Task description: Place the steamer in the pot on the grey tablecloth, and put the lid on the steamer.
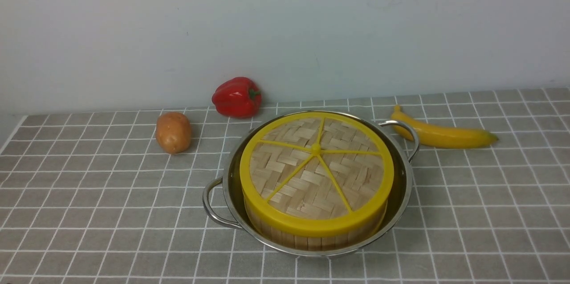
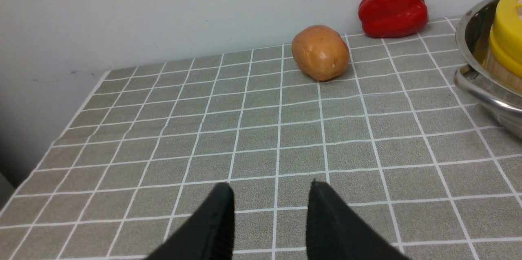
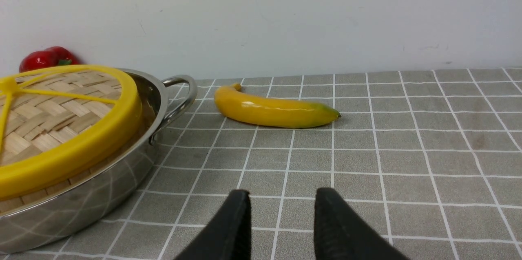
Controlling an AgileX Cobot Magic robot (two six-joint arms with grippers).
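Observation:
The shiny steel pot stands mid-table on the grey tablecloth. Inside it sits the bamboo steamer, of which only the wood-strip wall shows. The woven lid with yellow rim and spokes lies flat on top, hiding what is inside. Neither arm appears in the front view. My left gripper hovers open over bare cloth to the pot's left, holding nothing. My right gripper is open and empty over cloth to the right of the pot and lid.
A red bell pepper and a potato lie behind the pot on the left, near the wall. A banana lies at the back right, close to the pot's handle. The cloth's left edge drops off.

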